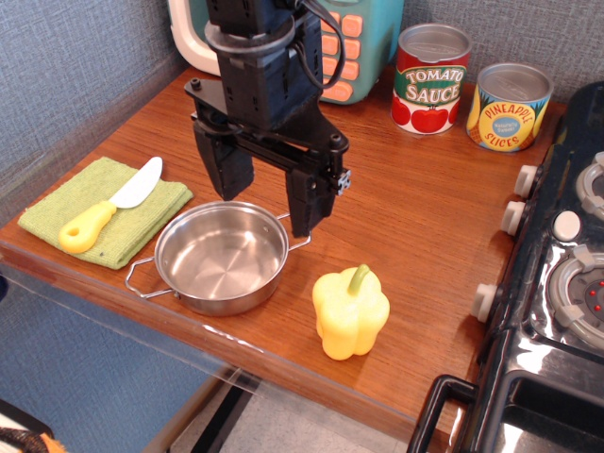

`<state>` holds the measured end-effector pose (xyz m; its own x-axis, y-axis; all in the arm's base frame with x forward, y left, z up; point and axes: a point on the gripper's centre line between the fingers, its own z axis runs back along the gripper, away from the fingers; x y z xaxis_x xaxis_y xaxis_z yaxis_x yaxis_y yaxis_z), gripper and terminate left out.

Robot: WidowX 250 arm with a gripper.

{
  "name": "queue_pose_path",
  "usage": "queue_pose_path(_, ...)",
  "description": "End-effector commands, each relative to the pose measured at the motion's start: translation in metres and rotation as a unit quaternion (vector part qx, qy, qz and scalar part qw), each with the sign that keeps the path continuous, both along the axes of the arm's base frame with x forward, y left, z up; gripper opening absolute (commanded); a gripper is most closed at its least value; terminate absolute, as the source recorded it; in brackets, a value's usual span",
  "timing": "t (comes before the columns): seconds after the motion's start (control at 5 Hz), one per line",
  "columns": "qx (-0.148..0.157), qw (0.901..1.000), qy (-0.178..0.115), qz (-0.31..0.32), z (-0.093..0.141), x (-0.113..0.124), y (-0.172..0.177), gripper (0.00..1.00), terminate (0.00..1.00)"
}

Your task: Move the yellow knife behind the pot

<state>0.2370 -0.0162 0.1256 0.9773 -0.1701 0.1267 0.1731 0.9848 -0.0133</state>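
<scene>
The yellow knife (107, 209) lies on a green cloth (104, 209) at the left of the table, yellow handle toward the front, white blade pointing back right. The pot (223, 256), a shallow shiny steel pan with wire loop handles, sits empty just right of the cloth. My gripper (265, 200) is open and empty, hanging just behind and above the pot's back rim, with one finger (223, 172) on the left and one finger (306, 209) on the right. The knife is well to the left of the gripper.
A yellow bell pepper (350, 310) stands right of the pot. A tomato sauce can (429, 79) and a pineapple slices can (509, 107) stand at the back right. A teal toy appliance (351, 47) is behind the arm. A black stove (557, 283) borders the right.
</scene>
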Motion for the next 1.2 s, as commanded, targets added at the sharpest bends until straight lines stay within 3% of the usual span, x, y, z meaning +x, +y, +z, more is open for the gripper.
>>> queue_pose_path(0.0,0.0,1.0,0.0,0.0,0.0,0.0,0.0,1.0,0.0)
queue_pose_path(0.2,-0.009,0.9996,0.0,0.026,-0.003,-0.004,0.02,1.0,0.0)
queue_pose_path(0.6,0.039,0.9958,0.003,0.083,-0.01,-0.034,0.099,1.0,0.0)
queue_pose_path(0.8,0.065,0.9928,0.013,0.1,-0.022,-0.05,0.122,1.0,0.0)
queue_pose_path(1.0,0.071,0.9885,0.024,0.131,-0.036,-0.048,0.144,1.0,0.0)
